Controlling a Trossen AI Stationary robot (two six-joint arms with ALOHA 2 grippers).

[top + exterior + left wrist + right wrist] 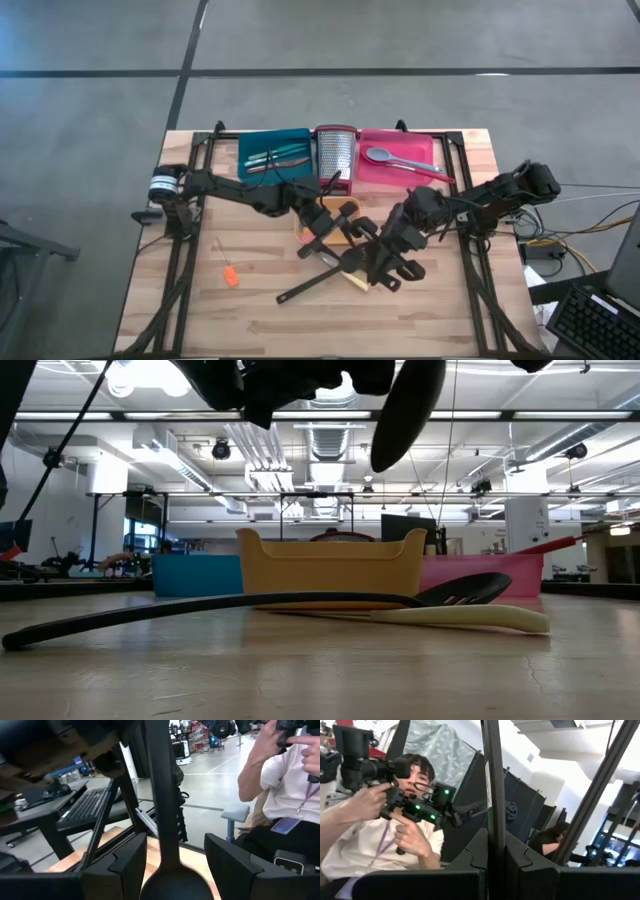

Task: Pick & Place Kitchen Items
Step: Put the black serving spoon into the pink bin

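Note:
A long black spoon [405,410] is held up over the table's middle, above the orange tray [330,565]. My right gripper [495,849] is shut on its thin handle; in the high view it [385,255] reaches in from the right. My left gripper [172,857] is open, one finger on each side of the spoon's neck just above the bowl [170,885], with gaps showing; in the high view it [335,222] comes from the left. A black slotted spatula [465,590] and a cream utensil [470,618] lie flat on the table before the tray. My right gripper pinches the black spoon's thin handle [492,827] between its two fingers [479,857], which lie across the handle. The spoon is lifted clear of the table and tray, with its bowl [405,410] as the lower end.
A teal tray [250,145] with thin tools, the steel grater [336,150] and a pink tray [425,150] holding a grey spoon [385,156] stand along the far edge. An orange piece [231,276] lies near left. A person [285,785] sits beyond the table.

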